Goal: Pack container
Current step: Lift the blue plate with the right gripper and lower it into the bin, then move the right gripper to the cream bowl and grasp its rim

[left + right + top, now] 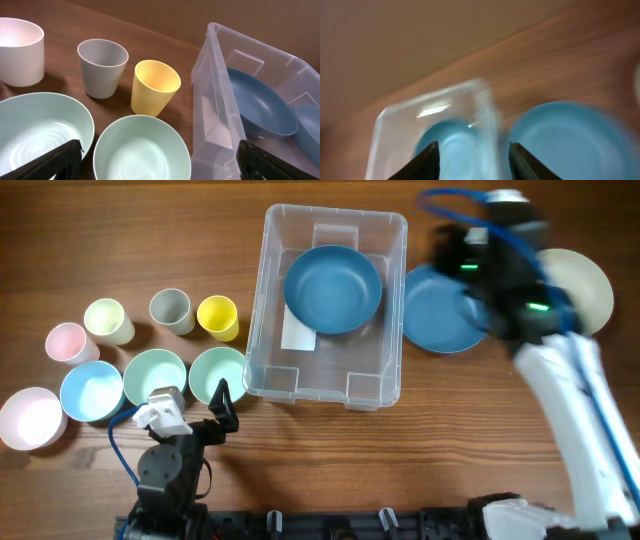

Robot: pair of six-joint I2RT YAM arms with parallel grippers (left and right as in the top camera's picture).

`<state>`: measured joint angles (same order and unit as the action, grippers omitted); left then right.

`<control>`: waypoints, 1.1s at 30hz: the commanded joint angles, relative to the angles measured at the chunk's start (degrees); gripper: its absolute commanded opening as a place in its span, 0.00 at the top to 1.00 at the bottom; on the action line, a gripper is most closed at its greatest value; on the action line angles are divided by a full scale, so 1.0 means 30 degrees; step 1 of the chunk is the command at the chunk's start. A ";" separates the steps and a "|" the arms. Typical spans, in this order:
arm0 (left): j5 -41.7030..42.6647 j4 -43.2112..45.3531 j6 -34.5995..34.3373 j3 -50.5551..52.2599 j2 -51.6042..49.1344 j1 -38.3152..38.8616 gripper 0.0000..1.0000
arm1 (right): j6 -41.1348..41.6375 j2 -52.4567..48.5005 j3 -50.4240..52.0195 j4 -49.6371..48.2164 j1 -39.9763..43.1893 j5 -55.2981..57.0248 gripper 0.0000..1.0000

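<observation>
The clear plastic container (335, 300) stands at the table's middle and holds a dark blue bowl (332, 288) over its white label. It also shows in the left wrist view (220, 115) and, blurred, in the right wrist view (395, 135). A blue plate (438, 310) lies just right of it. My right gripper (474, 160) is open and empty, above the container's right wall and the plate; the overhead view shows that arm (500, 265) blurred by motion. My left gripper (159, 162) is open and empty, low at the front left by a mint bowl (142, 150).
Left of the container stand a yellow cup (217, 316), grey cup (170, 309), pale green cup (108, 320), pink cup (66, 342), light blue bowl (91, 391), two mint bowls (155, 375) and a pink bowl (30, 418). A cream bowl (585, 285) lies far right.
</observation>
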<state>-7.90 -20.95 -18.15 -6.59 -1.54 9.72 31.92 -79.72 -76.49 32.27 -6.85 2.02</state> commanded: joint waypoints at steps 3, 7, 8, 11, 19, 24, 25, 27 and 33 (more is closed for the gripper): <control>-0.0182 0.0058 -0.0044 0.0073 0.0102 -0.0102 0.00 | 0.1100 -0.0306 0.0036 0.3038 0.6127 0.0670 0.42; -0.0182 0.0066 -0.0044 0.0073 0.0102 -0.0102 0.00 | 0.1421 -0.2229 0.0109 0.4073 1.0200 0.0656 0.30; -0.0182 0.0058 -0.0044 0.0073 0.0102 -0.0102 0.00 | 0.1421 -0.2761 0.0109 0.4073 1.0943 0.0554 0.30; -0.0182 0.0058 -0.0044 0.0073 0.0102 -0.0102 0.00 | 0.1355 -0.4430 0.0109 0.4036 1.2677 -0.0328 0.32; -0.0182 0.0066 -0.0044 0.0073 0.0102 -0.0102 0.00 | 0.0940 -0.8794 0.0109 0.3337 1.3741 -0.1151 0.30; -0.0182 0.0058 -0.0044 0.0073 0.0102 -0.0102 0.00 | 0.0882 -1.1023 0.0109 0.1457 1.3741 -0.2266 0.33; -0.0182 0.0058 -0.0044 0.0073 0.0102 -0.0102 0.00 | 0.0940 -1.1468 0.0109 0.1195 1.3741 -0.2543 0.35; -0.0182 0.0058 -0.0044 0.0073 0.0102 -0.0102 0.00 | 0.1027 -1.2021 0.0109 0.0991 1.3741 -0.2849 0.47; -0.0182 0.0058 -0.0044 0.0073 0.0102 -0.0102 0.00 | 0.1566 -1.2080 0.0109 0.1049 1.3828 -0.2761 0.96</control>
<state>-7.90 -20.95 -18.15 -6.59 -1.54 9.72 35.94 -116.46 -76.34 34.94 34.44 -5.61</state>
